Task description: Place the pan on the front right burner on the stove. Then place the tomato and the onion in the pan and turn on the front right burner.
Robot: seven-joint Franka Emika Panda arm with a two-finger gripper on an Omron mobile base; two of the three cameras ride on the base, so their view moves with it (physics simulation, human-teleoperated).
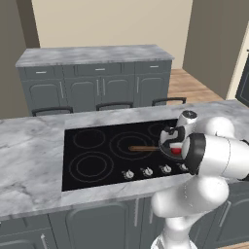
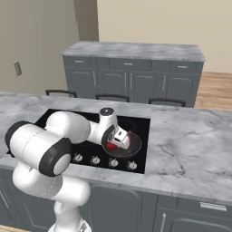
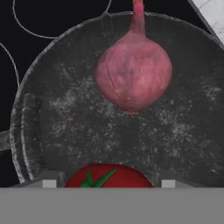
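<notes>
The dark grey pan (image 3: 61, 131) sits on the black glass stove (image 1: 82, 182) at its front right, covering the front right burner, and its brown handle (image 1: 143, 148) points left. Inside the pan lies the pinkish-purple onion (image 3: 133, 74), stem tip pointing away. My gripper (image 3: 109, 183) hangs low over the pan's near part with its jaws on either side of the red tomato (image 3: 109, 177). The tomato (image 2: 111, 146) shows right under the hand in the right base view. The tomato's lower half is hidden.
A row of silver knobs (image 1: 147, 171) runs along the stove's front edge, just in front of the pan. Marble counter (image 2: 190, 149) spreads to the right of the stove. An island with grey cabinets (image 1: 97, 87) stands behind.
</notes>
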